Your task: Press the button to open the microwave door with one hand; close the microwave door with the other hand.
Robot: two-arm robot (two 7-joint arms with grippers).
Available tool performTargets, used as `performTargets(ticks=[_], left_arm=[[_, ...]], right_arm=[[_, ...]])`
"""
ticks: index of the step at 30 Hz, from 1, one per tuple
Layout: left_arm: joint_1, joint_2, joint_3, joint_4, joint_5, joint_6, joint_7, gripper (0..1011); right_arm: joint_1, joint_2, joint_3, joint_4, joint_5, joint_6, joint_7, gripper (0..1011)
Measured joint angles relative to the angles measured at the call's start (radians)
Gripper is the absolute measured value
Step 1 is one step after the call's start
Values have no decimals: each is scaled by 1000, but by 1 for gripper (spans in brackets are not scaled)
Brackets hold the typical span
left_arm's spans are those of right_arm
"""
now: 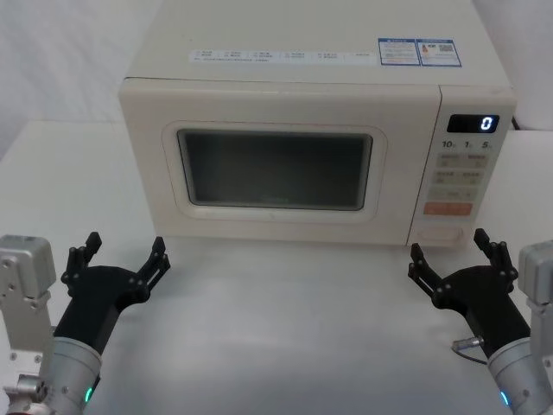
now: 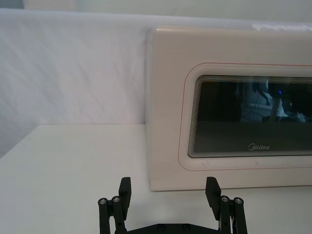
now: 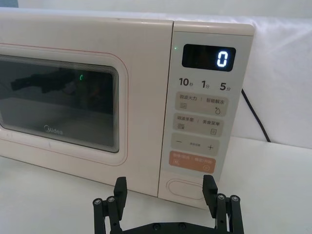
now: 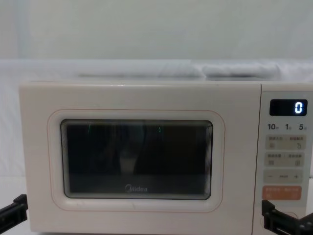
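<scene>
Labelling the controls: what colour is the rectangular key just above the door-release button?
Orange, clearest in the right wrist view.

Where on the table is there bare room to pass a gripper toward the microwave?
Bare table lies between the open left gripper and open right gripper, in front of the shut microwave door. More lies left of the microwave. Tightest: the right gripper before the button.

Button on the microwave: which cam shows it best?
Right wrist view: the button is large and mostly visible, just past the open right pincer. Head view shows it small; chest view shows just a sliver behind a fingertip.
</scene>
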Motion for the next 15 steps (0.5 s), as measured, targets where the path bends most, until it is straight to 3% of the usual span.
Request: performTargets(ticks=[15], left_arm=[[0, 0, 0, 0, 0, 0, 0, 1001]], right_arm=[[0, 0, 0, 0, 0, 0, 0, 1002]])
